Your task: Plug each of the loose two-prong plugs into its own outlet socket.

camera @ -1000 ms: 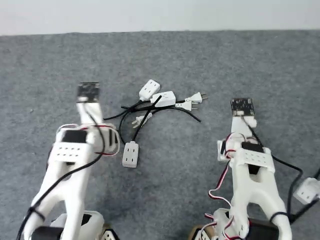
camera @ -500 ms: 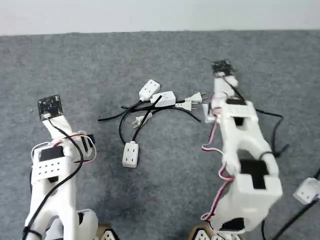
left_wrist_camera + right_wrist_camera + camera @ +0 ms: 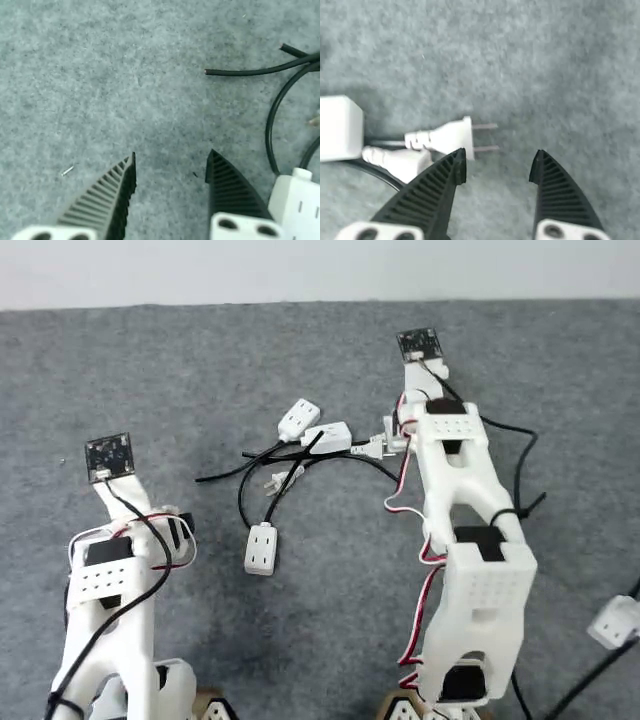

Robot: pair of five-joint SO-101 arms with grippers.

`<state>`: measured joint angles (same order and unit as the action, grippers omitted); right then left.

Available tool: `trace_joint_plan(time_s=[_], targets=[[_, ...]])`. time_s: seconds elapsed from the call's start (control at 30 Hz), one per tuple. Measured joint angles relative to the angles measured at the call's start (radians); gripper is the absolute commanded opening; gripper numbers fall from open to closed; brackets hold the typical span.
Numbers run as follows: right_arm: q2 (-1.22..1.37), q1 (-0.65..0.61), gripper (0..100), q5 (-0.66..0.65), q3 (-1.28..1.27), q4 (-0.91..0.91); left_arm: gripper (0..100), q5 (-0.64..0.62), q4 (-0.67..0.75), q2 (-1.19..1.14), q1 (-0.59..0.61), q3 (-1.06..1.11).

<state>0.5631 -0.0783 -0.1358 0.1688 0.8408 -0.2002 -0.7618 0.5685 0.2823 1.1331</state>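
The right end effector is hanging spread wide and gripping nothing, right above a white plug. One finger's tip is just crossing the plug's body and the other is sitting off beyond the prongs. That plug is lying flat on the grey bench, just beside the middle socket block, on the side toward the right arm. Its long axis is running across the bench roughly in line with that block, with the cable end toward the block and two bare prongs pointing away from it. A second plug is lying close alongside, aimed much the same way.

The left end effector is gaping too and holding nothing. It is hovering over bare bench well apart from the middle socket block, on the side away from the plugs, and the lone socket block is sitting just beside one finger.

Progress? By the look of it, nothing is mated yet. Every prong in sight is showing bare, the far socket block is sitting just beside the middle one, and black cables are looping loose around them. So the whole job is remaining: grasping, lining up and pushing home, for each plug in turn.
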Motion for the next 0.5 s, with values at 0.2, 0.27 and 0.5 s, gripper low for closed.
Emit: trace_joint_plan(time_s=[0.2, 0.27, 0.5], targets=[[0.077, -0.064, 21.6, 0.006, 0.153, 0.120, 22, 0.009, 0.015, 0.000, 0.000, 0.000], [0.083, -0.072, 21.5, 0.006, 0.183, 0.158, 22, 0.009, 0.038, 0.000, 0.000, 0.017], [0.095, -0.107, 21.5, -0.017, 0.209, 0.209, 22, 0.009, 0.060, 0.000, 0.000, 0.025]])
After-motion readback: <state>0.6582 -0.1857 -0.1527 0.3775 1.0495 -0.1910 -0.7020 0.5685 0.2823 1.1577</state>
